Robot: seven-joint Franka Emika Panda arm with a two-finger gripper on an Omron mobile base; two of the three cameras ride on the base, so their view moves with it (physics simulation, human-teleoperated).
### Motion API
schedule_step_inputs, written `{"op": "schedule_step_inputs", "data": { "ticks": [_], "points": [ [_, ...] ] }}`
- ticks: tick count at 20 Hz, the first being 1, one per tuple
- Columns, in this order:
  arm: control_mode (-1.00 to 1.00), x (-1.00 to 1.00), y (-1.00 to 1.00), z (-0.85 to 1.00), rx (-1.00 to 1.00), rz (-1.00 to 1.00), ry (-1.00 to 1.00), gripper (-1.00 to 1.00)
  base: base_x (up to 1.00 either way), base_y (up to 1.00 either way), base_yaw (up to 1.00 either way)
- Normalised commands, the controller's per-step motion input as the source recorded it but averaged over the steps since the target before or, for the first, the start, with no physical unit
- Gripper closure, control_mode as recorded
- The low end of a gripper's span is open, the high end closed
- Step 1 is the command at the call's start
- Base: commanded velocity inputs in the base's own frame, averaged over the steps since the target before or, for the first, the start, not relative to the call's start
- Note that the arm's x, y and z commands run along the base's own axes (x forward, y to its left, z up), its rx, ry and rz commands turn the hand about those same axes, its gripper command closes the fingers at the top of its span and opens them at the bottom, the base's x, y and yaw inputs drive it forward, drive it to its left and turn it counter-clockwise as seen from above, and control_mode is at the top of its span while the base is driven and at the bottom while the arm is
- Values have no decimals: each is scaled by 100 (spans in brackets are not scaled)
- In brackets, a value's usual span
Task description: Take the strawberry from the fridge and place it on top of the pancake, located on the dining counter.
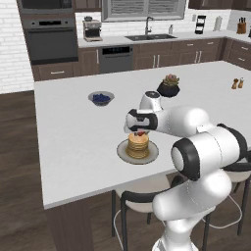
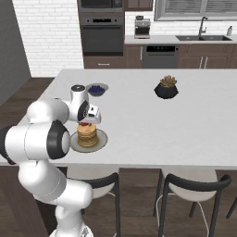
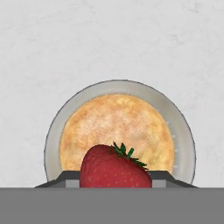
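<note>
A red strawberry (image 3: 114,168) with green leaves sits between my fingertips, just above the golden pancake (image 3: 117,131) stack on its round grey plate (image 3: 183,144). From the left base view, my gripper (image 1: 140,131) hovers right over the pancake (image 1: 138,145) with the strawberry (image 1: 140,132) showing red under the hand. The right base view has the same gripper (image 2: 84,123) above the pancake (image 2: 87,135) on the white dining counter (image 2: 152,125). The fridge is out of view.
A grey bowl of blue berries (image 1: 101,98) and a dark potted succulent (image 1: 168,86) stand farther back on the counter. Two small shakers (image 1: 237,83) are at the far right. Black stools (image 2: 190,185) stand under the near edge.
</note>
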Motion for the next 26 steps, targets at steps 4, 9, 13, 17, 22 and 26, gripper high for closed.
{"op": "schedule_step_inputs", "data": {
  "ticks": [4, 9, 13, 17, 22, 26],
  "points": [
    [-100, 5, 2, -7, 0, 0, 1, 100, 0, 0, 0],
    [-100, 10, 1, -2, 0, 0, 0, 100, 0, 0, 0],
    [-100, 5, 0, 0, 0, 0, 0, 100, 0, 0, 0],
    [-100, 0, 0, 0, 0, 0, 0, 100, 0, 0, 0],
    [-100, 0, 2, -5, 0, 0, 0, -100, 0, 0, 0],
    [-100, 3, 3, -5, 0, 0, 0, -100, 0, 0, 0]
  ]
}}
